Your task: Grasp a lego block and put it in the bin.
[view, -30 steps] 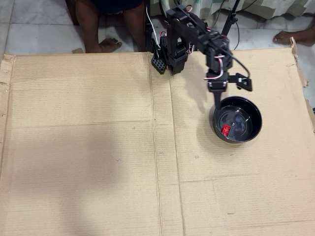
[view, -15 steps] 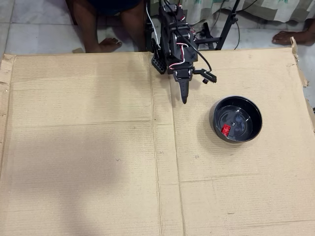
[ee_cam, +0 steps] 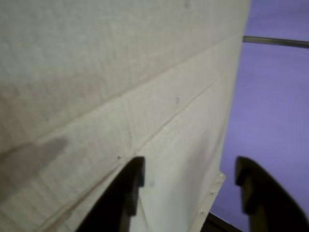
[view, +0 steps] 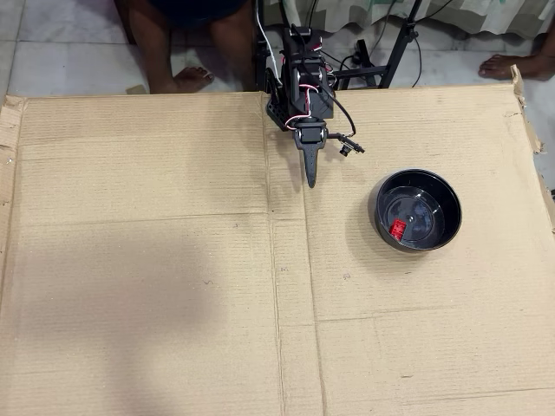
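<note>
The tiny red plastic lego block (view: 398, 229) already lies inside the glossy black round bin (view: 416, 176), right of the pincer (view: 311, 179) in the overhead view; its jaws stand apart, empty, clear of the cardboard sheet (view: 156, 286).

Arm (view: 297, 82) folded back near base; tool (ee_cam: 189, 186) empty, fingers (ee_cam: 128, 191) parted, pointing down.
</note>
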### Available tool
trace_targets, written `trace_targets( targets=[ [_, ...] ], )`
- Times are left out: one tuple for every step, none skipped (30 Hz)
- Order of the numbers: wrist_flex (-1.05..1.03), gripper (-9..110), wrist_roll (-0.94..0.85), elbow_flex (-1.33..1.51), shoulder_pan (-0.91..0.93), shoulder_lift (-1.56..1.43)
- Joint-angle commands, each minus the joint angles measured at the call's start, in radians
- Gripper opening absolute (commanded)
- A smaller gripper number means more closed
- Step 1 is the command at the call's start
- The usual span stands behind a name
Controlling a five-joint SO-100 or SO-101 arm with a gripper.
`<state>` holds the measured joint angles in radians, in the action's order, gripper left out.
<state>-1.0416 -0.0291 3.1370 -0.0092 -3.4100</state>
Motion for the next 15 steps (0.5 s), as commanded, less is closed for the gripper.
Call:
trace_targets(
  targets=[
    [0.014,16,-0.005,0.017,0.009,-0.012],
    [0.014,13,-0.005,0.026,0.009,-0.012],
    [0.014,10,-0.005,0.034,0.009,-0.012],
    [0.014,7,-0.005,0.038,0.009,-0.012],
    [0.014,6,-0.005,0.04,0.009,-0.012],
    [0.014,4,-0.005,0.043,0.015,-0.012],
    [0.014,3,-0.005,0.051,0.023,-0.012],
    [0.014,3,-0.005,0.069,0.032,-0.012],
    [0.014,2,-0.005,0.08,0.037,-0.014],
    [0.014,2,-0.005,0.081,0.035,-0.014],
    [0.012,2,-0.005,0.08,0.034,-0.014],
    [0.012,2,-0.006,0.08,0.031,-0.014],
    [0.012,2,-0.017,0.08,0.028,-0.014],
    [0.012,2,-0.035,0.08,0.025,-0.014],
    [0.012,2,-0.052,0.08,0.025,-0.014]
  ],
)
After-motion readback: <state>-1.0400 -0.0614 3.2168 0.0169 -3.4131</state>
